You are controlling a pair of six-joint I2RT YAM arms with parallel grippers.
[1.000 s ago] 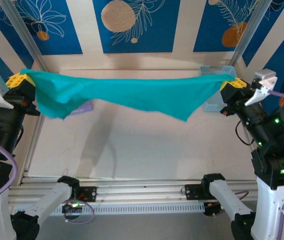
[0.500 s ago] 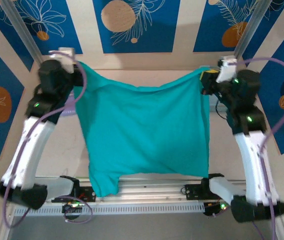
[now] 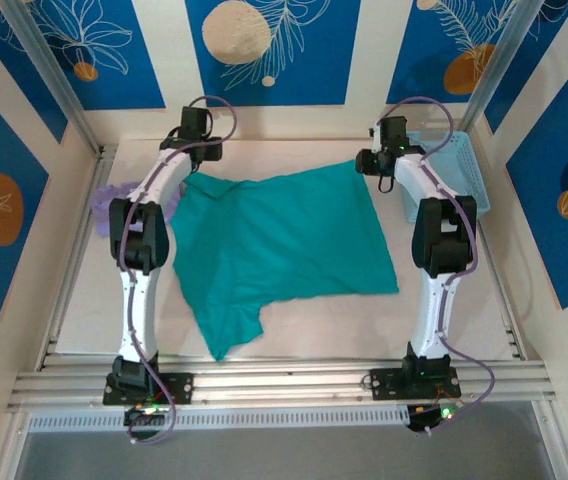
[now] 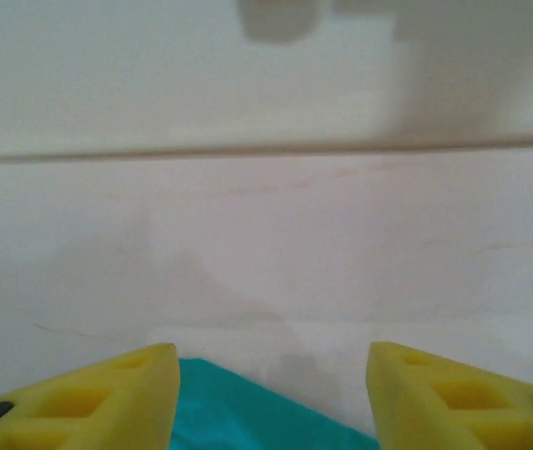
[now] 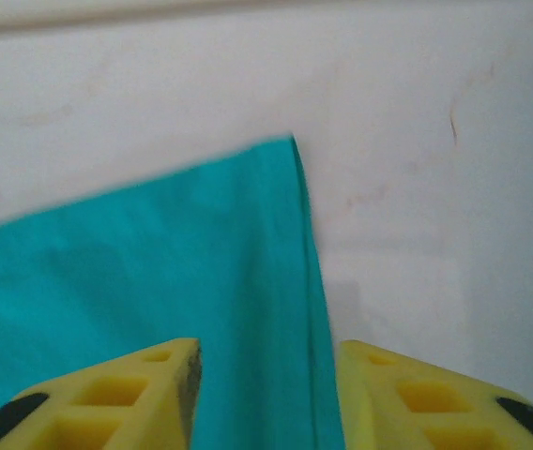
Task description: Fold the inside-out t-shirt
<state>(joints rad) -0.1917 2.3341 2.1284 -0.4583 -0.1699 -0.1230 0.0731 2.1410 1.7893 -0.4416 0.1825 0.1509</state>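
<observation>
Step in hand, as judged: shirt laid out, ready for first fold. T-shirt (image 3: 274, 250) spread on table (image 3: 379, 272), one far corner near basket (image 3: 459, 165).

Do well:
- lift both grippers straight up, no drag on corners
- even out skewed near hem before folding

Left gripper (image 4: 271, 349): fingers (image 4: 107, 398) parted, grasp nothing; shirt corner farthest from basket lies between tips.

Right gripper (image 5: 266, 345): fingers (image 5: 116, 384) parted, released, short of corner nearest basket; contact unclear.
</observation>
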